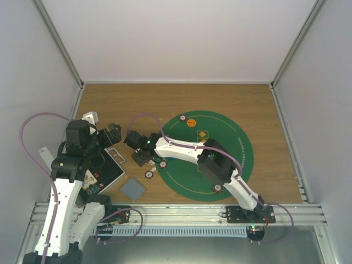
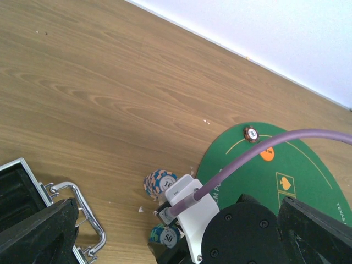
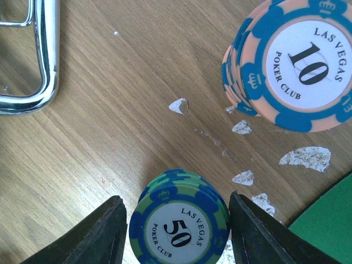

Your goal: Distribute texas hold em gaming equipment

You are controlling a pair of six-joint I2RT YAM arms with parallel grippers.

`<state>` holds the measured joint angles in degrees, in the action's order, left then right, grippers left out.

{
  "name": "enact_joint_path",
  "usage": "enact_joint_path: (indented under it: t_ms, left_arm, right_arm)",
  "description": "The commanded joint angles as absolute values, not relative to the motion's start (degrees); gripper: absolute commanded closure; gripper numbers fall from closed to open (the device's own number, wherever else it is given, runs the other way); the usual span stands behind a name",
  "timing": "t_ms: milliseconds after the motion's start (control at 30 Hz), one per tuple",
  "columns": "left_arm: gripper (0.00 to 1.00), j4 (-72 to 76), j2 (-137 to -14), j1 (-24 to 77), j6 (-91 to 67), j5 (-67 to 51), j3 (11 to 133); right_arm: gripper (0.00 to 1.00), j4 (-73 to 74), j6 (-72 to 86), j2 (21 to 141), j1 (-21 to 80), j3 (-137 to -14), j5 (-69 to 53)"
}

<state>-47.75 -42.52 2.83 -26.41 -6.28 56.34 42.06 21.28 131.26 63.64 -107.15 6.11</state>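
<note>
A wooden desk (image 1: pixel 258 104), seen from above, carries a round green mat (image 1: pixel 176 184) and, to its left, a black case (image 1: pixel 110 170). The right arm stretches across the mat to the bare wood between them. Its wrist camera shows the right gripper (image 3: pixel 177 239) lowered around a green-and-blue stack of poker chips marked 50 (image 3: pixel 179 209). The fingers (image 3: pixel 96 236) stand just beside the stack's edges, not clamped, with a thin gap on one side. Near it, just off the mat's edge, stands an orange-and-blue chip stack marked 10 (image 3: pixel 291 60). The case's chrome handle (image 3: pixel 38 60) lies close by. The left gripper (image 1: pixel 113 133) hangs near the case's far end, fingers wide apart and holding nothing. On the mat's far side lie a single chip (image 1: pixel 182 117) and an orange disc (image 1: pixel 192 122). A square grey pad rests on the desk beside the case.
</note>
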Motion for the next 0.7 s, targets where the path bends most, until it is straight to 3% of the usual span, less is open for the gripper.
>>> enact_joint_path:
  t_ms: [0, 667]
  left_arm:
    - [0.01, -45.1, -41.9, 2.3, -26.3, -6.9, 56.0]
    - [0.01, -45.0, -41.6, 2.4, -26.3, -7.7, 56.6]
  right_arm:
    - [0.47, 43.2, 21.2, 132.8, 64.3, -108.8, 6.7]
    - [0.53, 43.8, 21.5, 133.1, 64.7, -108.7, 7.1]
